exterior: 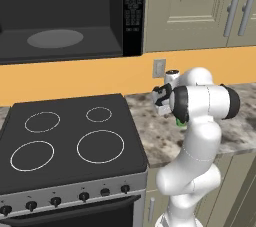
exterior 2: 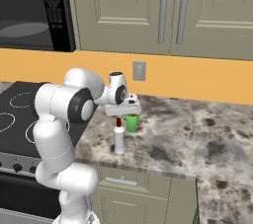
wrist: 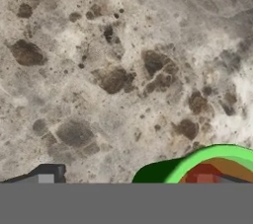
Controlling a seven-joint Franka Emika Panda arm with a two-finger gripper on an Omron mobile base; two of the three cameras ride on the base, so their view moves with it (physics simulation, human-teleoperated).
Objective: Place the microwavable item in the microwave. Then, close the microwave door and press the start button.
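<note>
The two-finger gripper (exterior 2: 129, 115) is hanging wide open, holding nothing, just above the small green cup (exterior 2: 132, 122) with brown stuff — it should be going straight down, missing the slim white bottle (exterior 2: 119, 141) beside it.

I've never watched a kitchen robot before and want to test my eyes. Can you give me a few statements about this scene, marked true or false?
1. The green cup stands on the stone counter, beside a white bottle with a red cap. True.
2. The cup is already inside the microwave. False: only the grey turntable is in there.
3. The gripper hangs over the cup with its jaws open. True.
4. A pot sits on the stove. False: its burners are bare.
5. The microwave's inside can be seen. True.
</note>
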